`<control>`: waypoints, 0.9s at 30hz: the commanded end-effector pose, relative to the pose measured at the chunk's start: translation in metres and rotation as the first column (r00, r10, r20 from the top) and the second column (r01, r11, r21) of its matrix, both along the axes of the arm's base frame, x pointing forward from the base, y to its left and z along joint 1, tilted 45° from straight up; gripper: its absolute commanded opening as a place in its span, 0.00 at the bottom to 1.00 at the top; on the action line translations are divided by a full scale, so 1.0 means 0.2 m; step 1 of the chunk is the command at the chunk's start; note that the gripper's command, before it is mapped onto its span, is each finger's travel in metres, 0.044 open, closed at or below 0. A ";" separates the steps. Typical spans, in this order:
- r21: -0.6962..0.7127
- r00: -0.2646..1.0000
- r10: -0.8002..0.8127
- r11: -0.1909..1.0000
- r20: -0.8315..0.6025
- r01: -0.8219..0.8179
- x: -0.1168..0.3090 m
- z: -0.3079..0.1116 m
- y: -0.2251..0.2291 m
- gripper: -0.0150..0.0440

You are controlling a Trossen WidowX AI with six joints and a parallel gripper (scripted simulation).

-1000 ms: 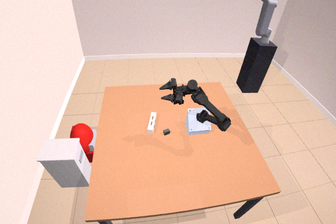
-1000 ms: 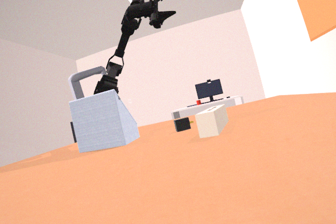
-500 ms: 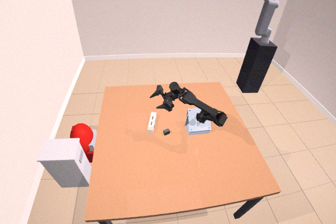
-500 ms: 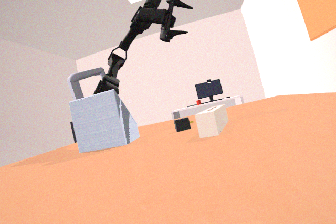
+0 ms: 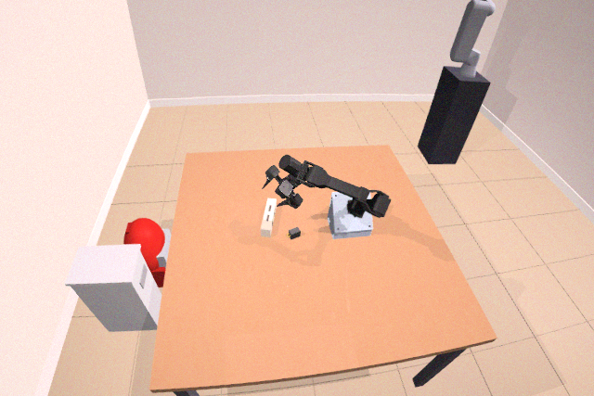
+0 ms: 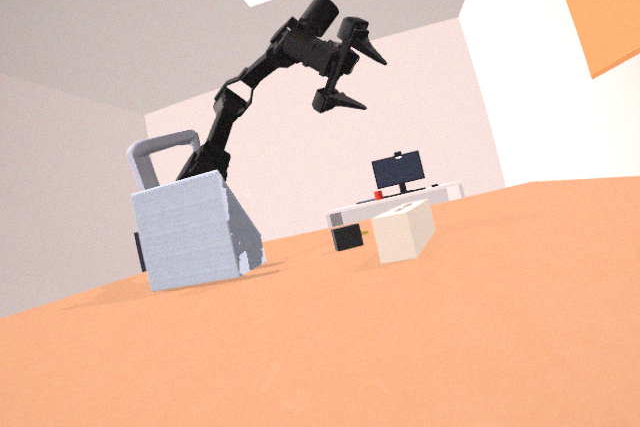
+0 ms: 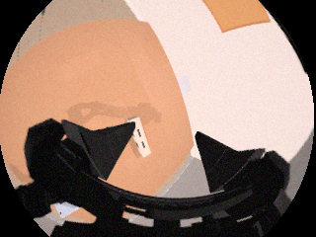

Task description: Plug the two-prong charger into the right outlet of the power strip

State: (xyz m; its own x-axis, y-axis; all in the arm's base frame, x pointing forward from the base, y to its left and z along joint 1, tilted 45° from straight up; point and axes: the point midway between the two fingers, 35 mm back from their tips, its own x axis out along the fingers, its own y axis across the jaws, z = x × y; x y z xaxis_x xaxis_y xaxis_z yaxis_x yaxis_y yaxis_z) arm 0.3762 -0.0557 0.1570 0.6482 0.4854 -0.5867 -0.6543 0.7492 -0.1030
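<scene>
The power strip [image 5: 265, 229] [image 6: 395, 238] [image 7: 145, 152] is a long cream block on the table, its two dark outlets facing up. The charger [image 5: 294, 233] [image 6: 347, 237] is a small dark block lying on the table between the strip and the arm's base. Its brass prongs point sideways, toward the strip's side. The charger cannot be made out in the wrist view. My gripper [image 5: 270, 197] [image 6: 376, 85] [image 7: 166, 129] is wide open and empty, high above the table. Its fingers point outward, away from the base, and are tilted down. The strip shows beside the left fingertip in the wrist view.
The arm's pale blue base block [image 5: 351, 229] [image 6: 188, 236] stands on the wooden table [image 5: 312, 310]. A white cabinet [image 5: 108, 264] and a red rounded object [image 5: 144, 238] stand beyond the table's left edge. A grey arm [image 5: 469, 31] on a black pedestal [image 5: 450, 118] stands behind right.
</scene>
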 end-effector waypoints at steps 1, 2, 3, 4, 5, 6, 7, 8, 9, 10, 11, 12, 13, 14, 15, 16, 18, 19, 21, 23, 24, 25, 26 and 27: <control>0.061 0.990 0.015 0.998 -0.137 -0.007 -0.04 -0.15 0.09 1.00; 0.073 0.986 0.019 0.997 -0.165 -0.007 -0.04 -0.18 0.11 1.00; 0.085 0.981 0.024 0.996 -0.191 -0.008 -0.05 -0.20 0.13 1.00; 0.096 0.976 0.029 0.995 -0.217 -0.008 -0.06 -0.23 0.15 1.00; 0.108 0.969 0.035 0.994 -0.243 -0.008 -0.07 -0.25 0.17 1.00; 0.119 0.962 0.040 0.993 -0.269 -0.008 -0.08 -0.27 0.19 1.00; 0.129 0.955 0.046 0.992 -0.295 -0.008 -0.09 -0.30 0.20 1.00; 0.138 0.946 0.051 0.990 -0.320 -0.007 -0.10 -0.32 0.22 1.00; 0.147 0.937 0.057 0.989 -0.345 -0.006 -0.12 -0.34 0.24 1.00; 0.156 0.927 0.063 0.988 -0.371 -0.004 -0.13 -0.36 0.26 1.00; 0.165 0.916 0.068 0.986 -0.395 -0.003 -0.14 -0.38 0.28 1.00; 0.173 0.904 0.074 0.985 -0.420 -0.001 -0.15 -0.41 0.30 1.00; 0.181 0.892 0.078 0.984 -0.445 0.004 -0.16 -0.43 0.31 1.00; 0.188 0.879 0.082 0.982 -0.470 0.009 -0.18 -0.45 0.33 1.00; 0.195 0.865 0.086 0.981 -0.494 0.013 -0.19 -0.47 0.35 1.00; 0.201 0.850 0.091 0.979 -0.519 0.018 -0.20 -0.49 0.36 1.00; 0.212 0.818 0.100 0.977 -0.566 0.027 -0.23 -0.53 0.40 1.00; 0.216 0.801 0.105 0.976 -0.589 0.032 -0.25 -0.55 0.41 1.00; 0.223 0.766 0.114 0.974 -0.633 0.039 -0.28 -0.59 0.44 1.00; 0.227 0.726 0.126 0.973 -0.676 0.043 -0.32 -0.62 0.48 1.00; 0.229 0.704 0.131 0.972 -0.698 0.045 -0.34 -0.64 0.49 1.00; 0.230 0.682 0.137 0.972 -0.718 0.047 -0.36 -0.66 0.51 1.00; 0.230 0.659 0.142 0.972 -0.738 0.049 -0.38 -0.68 0.53 1.00; 0.231 0.636 0.147 0.972 -0.758 0.051 -0.40 -0.69 0.54 1.00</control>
